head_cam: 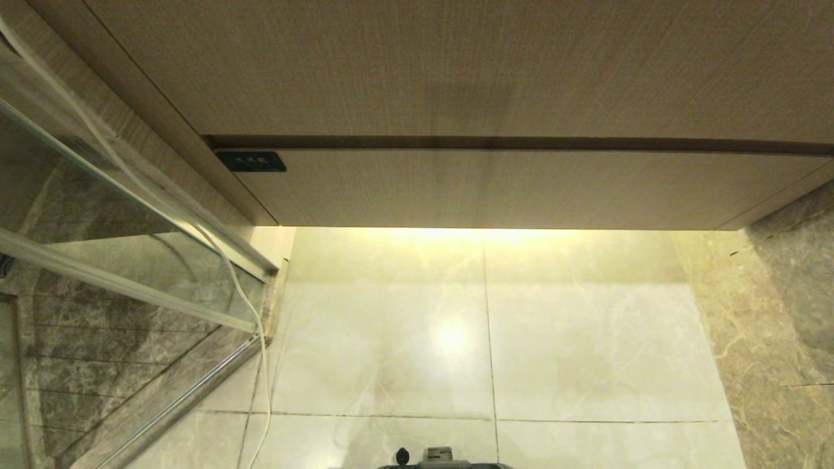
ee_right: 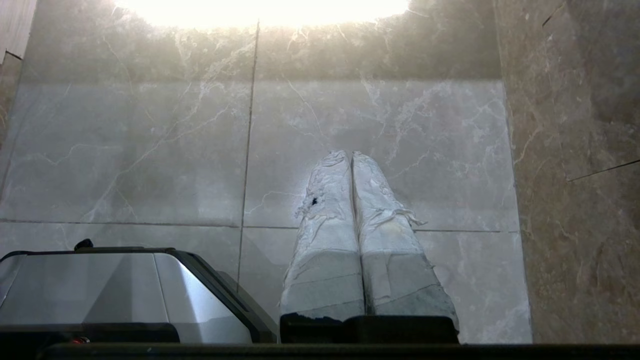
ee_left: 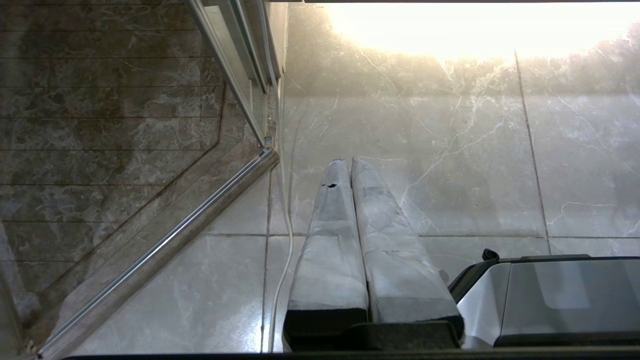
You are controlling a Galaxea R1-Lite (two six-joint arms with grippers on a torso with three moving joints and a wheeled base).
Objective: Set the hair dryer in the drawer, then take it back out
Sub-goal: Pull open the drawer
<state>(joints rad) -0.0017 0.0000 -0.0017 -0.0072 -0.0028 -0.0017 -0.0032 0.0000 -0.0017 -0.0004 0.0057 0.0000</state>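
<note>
The drawer sits flush and closed under the taller wood panel, with only a thin dark gap between them. Below it the pale tiled floor lies open. A glass shower door and a hanging white cord hem in the left side; a dark marble wall closes the right.

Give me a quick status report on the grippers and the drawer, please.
Left gripper and right gripper shut, empty, hanging over the floor tiles. Drawer closed. Hair dryer not in view. Nothing blocking the drawer front.
</note>
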